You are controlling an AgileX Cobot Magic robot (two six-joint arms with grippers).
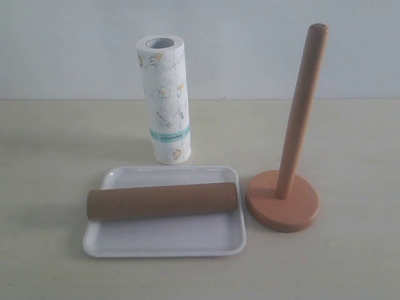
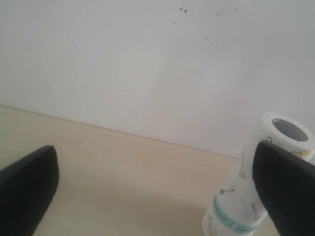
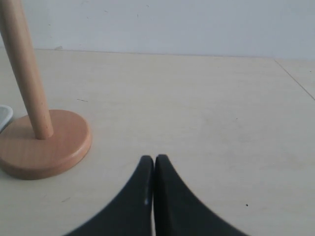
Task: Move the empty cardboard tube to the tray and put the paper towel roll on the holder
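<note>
The brown cardboard tube [image 1: 162, 200] lies on its side across the white tray [image 1: 165, 237]. Behind the tray the printed paper towel roll [image 1: 165, 100] stands upright on the table. The wooden holder [image 1: 282, 201] stands to the right of the tray, its pole [image 1: 302, 106] bare. Neither gripper shows in the exterior view. My left gripper [image 2: 155, 196] is open, empty, with the paper towel roll [image 2: 236, 201] partly behind one finger [image 2: 288, 189]. My right gripper [image 3: 154, 160] is shut on nothing, above bare table, apart from the holder [image 3: 44, 142].
A pale wall rises behind the light wooden table [image 1: 350, 144]. A corner of the tray [image 3: 4, 116] shows beside the holder base in the right wrist view. A table seam [image 3: 295, 78] runs off to one side.
</note>
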